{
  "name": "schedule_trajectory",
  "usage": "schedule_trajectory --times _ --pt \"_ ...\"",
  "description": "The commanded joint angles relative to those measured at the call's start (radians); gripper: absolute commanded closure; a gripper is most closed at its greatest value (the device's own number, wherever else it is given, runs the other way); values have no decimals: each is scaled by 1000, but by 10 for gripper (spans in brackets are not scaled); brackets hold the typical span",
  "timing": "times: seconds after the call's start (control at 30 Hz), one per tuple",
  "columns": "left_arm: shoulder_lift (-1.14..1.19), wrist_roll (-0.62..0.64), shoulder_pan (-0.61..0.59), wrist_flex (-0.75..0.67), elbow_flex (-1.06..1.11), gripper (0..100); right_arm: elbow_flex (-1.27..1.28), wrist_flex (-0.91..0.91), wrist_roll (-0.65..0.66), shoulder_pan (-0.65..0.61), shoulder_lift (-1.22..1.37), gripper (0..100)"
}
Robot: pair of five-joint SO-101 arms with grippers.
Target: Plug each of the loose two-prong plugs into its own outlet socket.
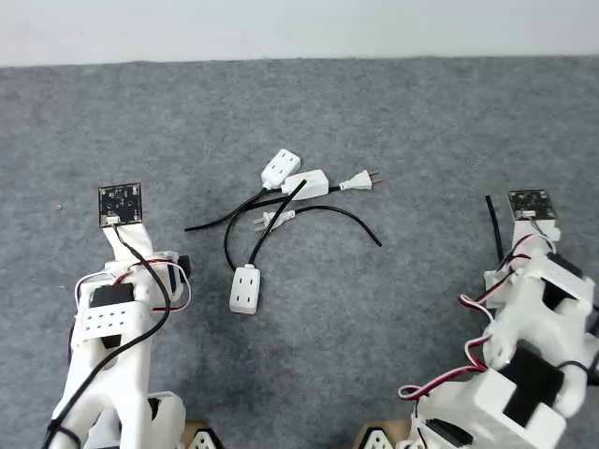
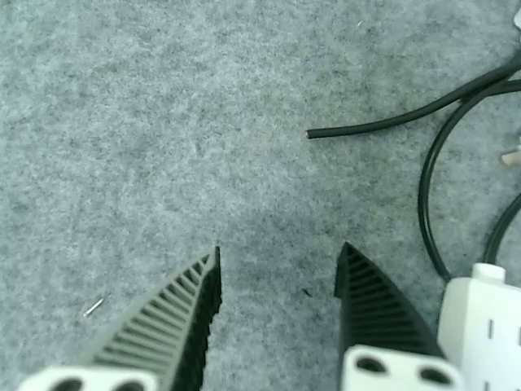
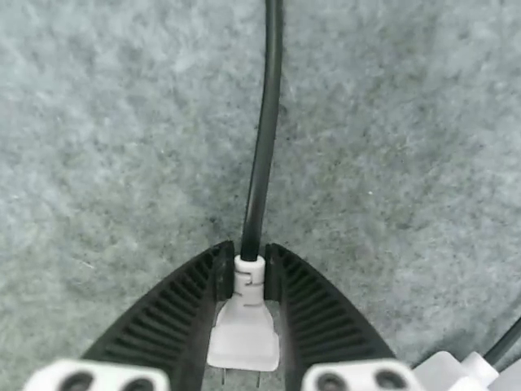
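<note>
"Plugs first: where are they?"

"The held plug sits between the fingers of the right gripper, which is clamped on its white body. Its prongs point back toward the wrist. Its black cord runs straight away over the carpet."

"And the others?"

"Two lie loose in the middle of the carpet, both with bare prongs. The far plug points its prongs toward the side of the right arm. The middle plug lies near it among crossing black cords, with its prongs pointing the other way."

"Sockets?"

"The top socket lies farthest from the arms, with a white block just beside it. I cannot tell whether that block is a socket too. The near socket lies apart from them, closer to the left arm. Its cord runs up toward the block."

"What about the left gripper?"

"The left gripper is spread wide over the carpet with nothing between its fingers. The near socket is just beside one finger, and a cut cord end lies ahead of the gripper."
</note>
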Motion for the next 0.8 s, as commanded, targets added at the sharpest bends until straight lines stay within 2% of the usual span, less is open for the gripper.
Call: schedule_trajectory --times 0.0,0.07,0.23,0.5,0.63,0.77 --pt "-28 -8 3 -26 -5 780 -12 -18 14 -4 -10 964" --pt "-28 -8 3 -26 -5 780 -12 -18 15 -2 -12 993" --pt "-28 -8 5 -26 -5 780 -31 8 8 -2 -48 991" --pt "11 0 20 -18 -30 787 -26 223 -61 -77 -329 991" --pt "180 -21 28 21 -133 881 -26 341 -104 -183 -481 991" --pt "339 -195 58 135 -265 991 -32 420 -184 -341 -605 991"
